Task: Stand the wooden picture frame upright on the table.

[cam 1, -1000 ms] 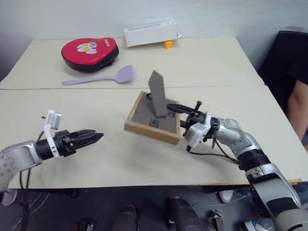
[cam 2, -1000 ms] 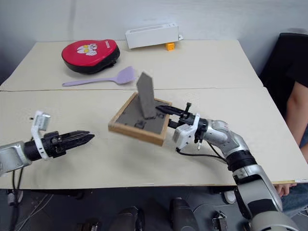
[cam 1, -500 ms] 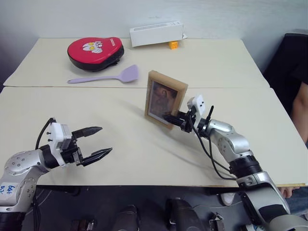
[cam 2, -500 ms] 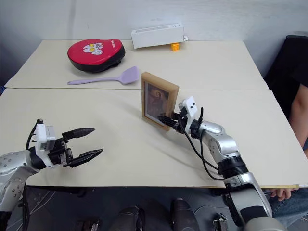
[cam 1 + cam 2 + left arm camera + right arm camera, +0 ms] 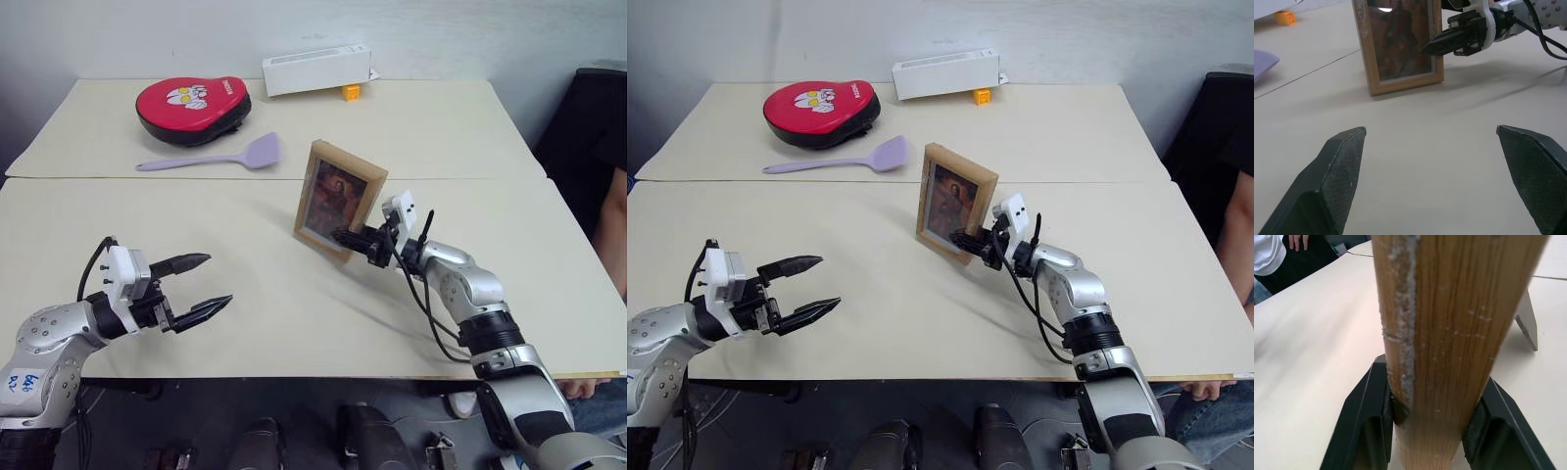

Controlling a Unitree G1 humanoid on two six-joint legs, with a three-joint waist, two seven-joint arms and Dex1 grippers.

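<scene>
Since a second ago, frame (image 5: 338, 200) went from face-down to upright near table (image 5: 294, 323) centre, picture facing the robot. Left gripper (image 5: 201, 282) hangs spread wide, empty, well apart. Frame looks light, rigid, easily tipped, glazing likely fragile; grip the side edge. Right gripper (image 5: 343, 237) straddles that edge, fingers (image 5: 1366, 426) barely touching.

Cream table (image 5: 441, 137) with upright picture frame (image 5: 336, 199), red pad (image 5: 192, 102), lilac spatula (image 5: 217, 158), white box (image 5: 315, 69).

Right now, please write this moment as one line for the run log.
wooden picture frame: upright on table, picture facing robot | right gripper: fingers either side of frame's edge | left gripper: open, apart
</scene>
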